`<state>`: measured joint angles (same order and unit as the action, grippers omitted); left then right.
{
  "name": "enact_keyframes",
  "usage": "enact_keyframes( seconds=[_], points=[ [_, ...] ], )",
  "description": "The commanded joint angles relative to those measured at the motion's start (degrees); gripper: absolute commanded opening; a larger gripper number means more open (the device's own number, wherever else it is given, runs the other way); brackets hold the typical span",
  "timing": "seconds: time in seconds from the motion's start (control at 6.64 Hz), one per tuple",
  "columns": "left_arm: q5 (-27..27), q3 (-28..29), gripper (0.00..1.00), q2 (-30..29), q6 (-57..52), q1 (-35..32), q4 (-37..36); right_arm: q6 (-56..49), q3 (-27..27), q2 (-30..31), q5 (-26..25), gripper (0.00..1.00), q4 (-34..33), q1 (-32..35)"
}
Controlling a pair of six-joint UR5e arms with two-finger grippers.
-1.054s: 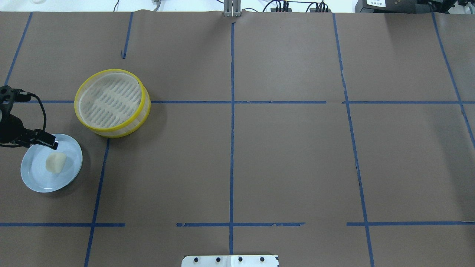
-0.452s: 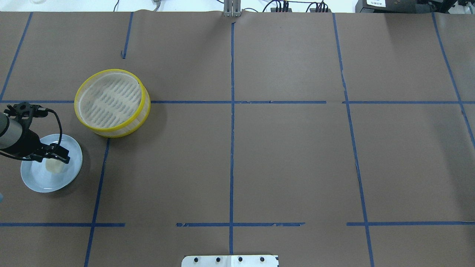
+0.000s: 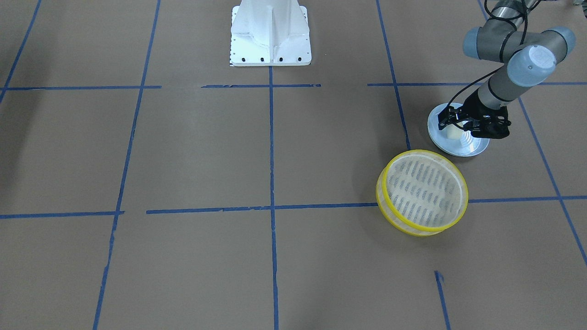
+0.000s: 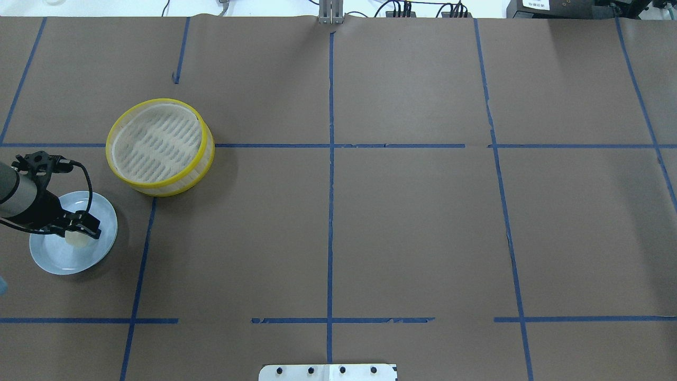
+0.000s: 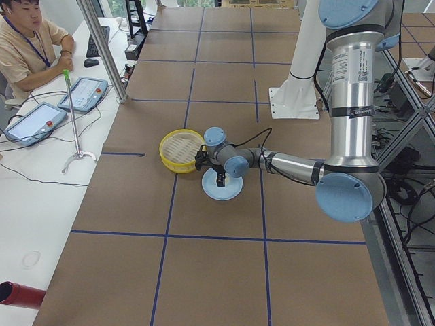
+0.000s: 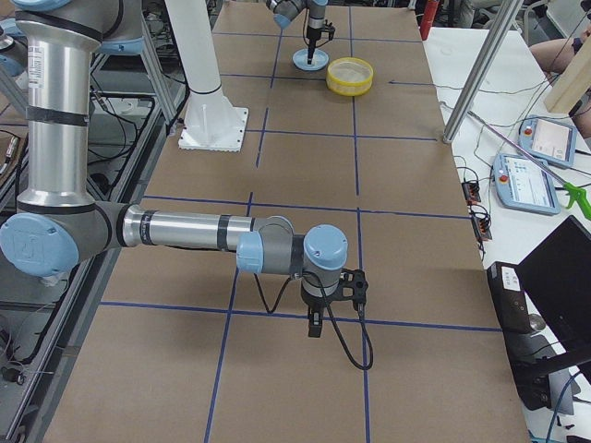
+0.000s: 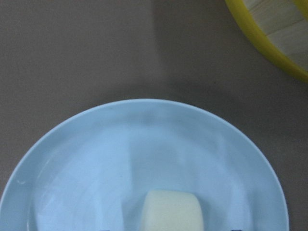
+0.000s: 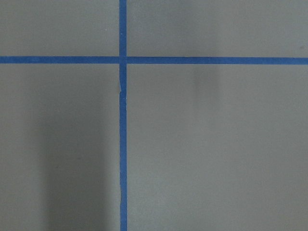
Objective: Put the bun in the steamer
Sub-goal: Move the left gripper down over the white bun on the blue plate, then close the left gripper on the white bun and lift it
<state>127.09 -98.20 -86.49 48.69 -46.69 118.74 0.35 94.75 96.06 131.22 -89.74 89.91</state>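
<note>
Overhead view, far left: the left arm comes in from the left edge, with the left gripper (image 4: 84, 228) low over the pale blue plate (image 4: 50, 260) at lower left. The bun (image 4: 75, 241) lies on the plate near its middle, partly hidden under the black fingers. In the left wrist view the bun is at bottom centre with a small dark tip on either side at the bottom edge. The tips are set wider than the bun, so the jaws look spread and straddling it, not pinching. The tips are barely in frame, so contact cannot be confirmed.

Just right of and above the plate is the steamer (image 4: 168, 191), upright on the table (image 4: 402, 222). It has a yellow rim, its slotted bottom is bare with nothing inside, and it sits near the plate without touching it.

The centre and right of the overhead frame show only brown paper and blue tape lines. The right gripper (image 6: 316, 318) appears only in the exterior right view, at lower centre, hanging well above the tape grid and well apart from the task things. It is spread open.

Step in hand: most likely the grasp, with the gripper placed around the bun and the pinch not yet made. The bun is not in the steamer, so the task is at an early stage.

Next move, as a judgement:
- Close gently on the bun, which looks soft and could squash or slip.
- Lift it clear of the plate.
- Carry it up and to the right over the yellow rim.
- Lower it inside the steamer and release.
</note>
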Motion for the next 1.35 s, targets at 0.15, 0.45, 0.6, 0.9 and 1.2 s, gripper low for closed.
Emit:
enact_keyframes(
  seconds=[0.15,0.45,0.6,0.9,1.2],
  points=[
    [0.00,-0.07,0.59,0.00,-0.08,0.20,0.00,0.00,0.00,0.00,0.00,1.00,0.00,0.00],
    [0.00,-0.24,0.46,0.09,-0.08,0.11,0.00,0.00,0.00,0.00,0.00,1.00,0.00,0.00],
    [0.00,-0.24,0.41,0.18,-0.08,0.11,0.00,0.00,0.00,0.00,0.00,1.00,0.00,0.00],
    [0.00,-0.59,0.35,0.18,0.09,0.11,0.00,0.00,0.00,0.00,0.00,1.00,0.00,0.00],
    [0.52,-6.88,0.37,0.79,0.27,-1.02,-0.26,0.00,0.00,0.00,0.00,1.00,0.00,0.00]
  ],
)
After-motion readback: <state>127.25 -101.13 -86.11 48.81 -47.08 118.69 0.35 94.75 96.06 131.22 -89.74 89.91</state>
